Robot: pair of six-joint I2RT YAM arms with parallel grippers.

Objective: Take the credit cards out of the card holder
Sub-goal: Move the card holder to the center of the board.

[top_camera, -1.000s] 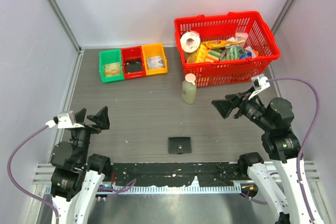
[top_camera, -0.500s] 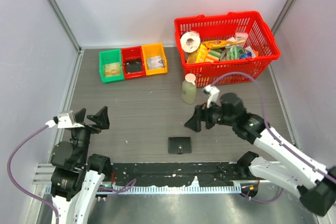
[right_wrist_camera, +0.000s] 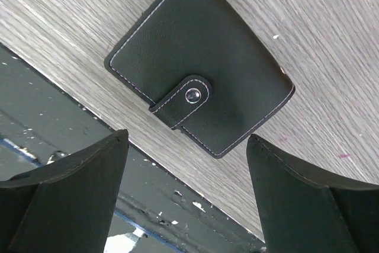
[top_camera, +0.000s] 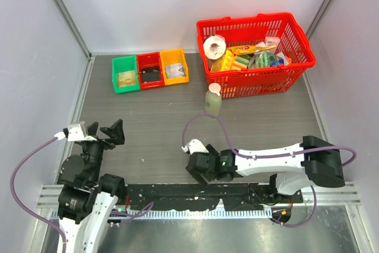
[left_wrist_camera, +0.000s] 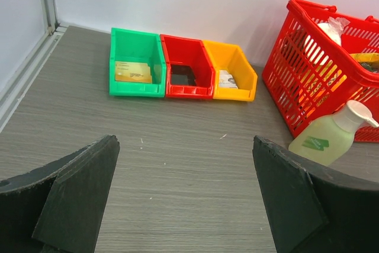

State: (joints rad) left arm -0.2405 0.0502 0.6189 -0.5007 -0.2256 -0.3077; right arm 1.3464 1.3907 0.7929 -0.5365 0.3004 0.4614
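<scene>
Black stitched card holder, snap tab fastened, lies flat before the right tool, spread wide, empty.

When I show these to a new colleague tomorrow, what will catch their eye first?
Probably the red basket crammed with groceries at the far right of the table, with a row of green, red and orange trays at the far left. Next, the right pincer, open, poised low over the closed black card holder near the front edge, its clasp fastened.

Left claw wide, raised; right claw wide, low.
</scene>
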